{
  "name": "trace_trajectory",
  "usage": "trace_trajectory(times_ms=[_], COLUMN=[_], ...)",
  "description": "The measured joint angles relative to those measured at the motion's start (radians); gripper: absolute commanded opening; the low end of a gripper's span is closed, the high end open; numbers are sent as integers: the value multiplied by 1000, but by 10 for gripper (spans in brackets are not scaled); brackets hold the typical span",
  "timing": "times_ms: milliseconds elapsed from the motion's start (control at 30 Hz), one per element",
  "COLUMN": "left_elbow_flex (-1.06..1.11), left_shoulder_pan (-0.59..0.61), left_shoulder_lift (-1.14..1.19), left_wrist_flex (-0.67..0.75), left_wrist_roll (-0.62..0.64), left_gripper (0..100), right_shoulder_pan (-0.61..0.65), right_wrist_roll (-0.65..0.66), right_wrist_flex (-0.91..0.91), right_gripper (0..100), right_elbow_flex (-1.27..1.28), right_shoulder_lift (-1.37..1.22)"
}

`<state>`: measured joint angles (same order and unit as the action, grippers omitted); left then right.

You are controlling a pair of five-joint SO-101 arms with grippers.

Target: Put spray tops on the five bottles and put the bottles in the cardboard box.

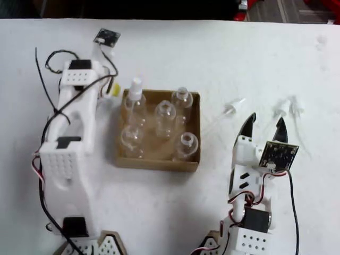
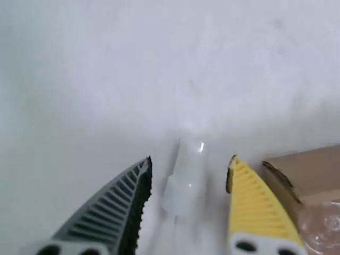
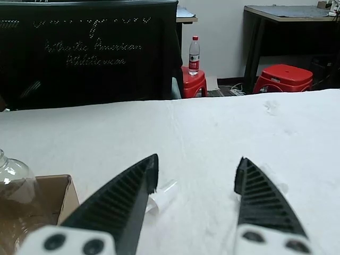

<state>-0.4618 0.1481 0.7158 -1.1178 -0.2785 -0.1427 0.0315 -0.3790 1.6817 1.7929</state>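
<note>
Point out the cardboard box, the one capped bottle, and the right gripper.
Brown cardboard box (image 1: 158,164): high view, wall nearest the arm bases.
Clear plastic bottle with white spray top (image 1: 135,104): high view, bottle body.
Black-fingered right gripper (image 1: 267,117): high view, midway between open fingertips.

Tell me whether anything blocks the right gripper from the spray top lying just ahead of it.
Nothing visible does. The right gripper is open, and only bare table lies between its fingertips and the spray top.
</note>
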Motion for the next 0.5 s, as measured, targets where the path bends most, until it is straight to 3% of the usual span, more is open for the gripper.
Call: trace_trajectory(times_ms=[367, 500], left_elbow_flex=[-163, -215], left_shoulder_pan=[0, 0], left_shoulder_lift=[178, 184], left_wrist_flex=[-11, -86], left_wrist_roll=[2, 3], left_gripper=[204, 111], right_shoulder_pan=[0, 0], right_wrist_roll=[0, 0], right_wrist_flex=[0, 0], right_gripper=[211, 211], right_elbow_flex=[0, 0], right_shoulder_lift=[0, 0])
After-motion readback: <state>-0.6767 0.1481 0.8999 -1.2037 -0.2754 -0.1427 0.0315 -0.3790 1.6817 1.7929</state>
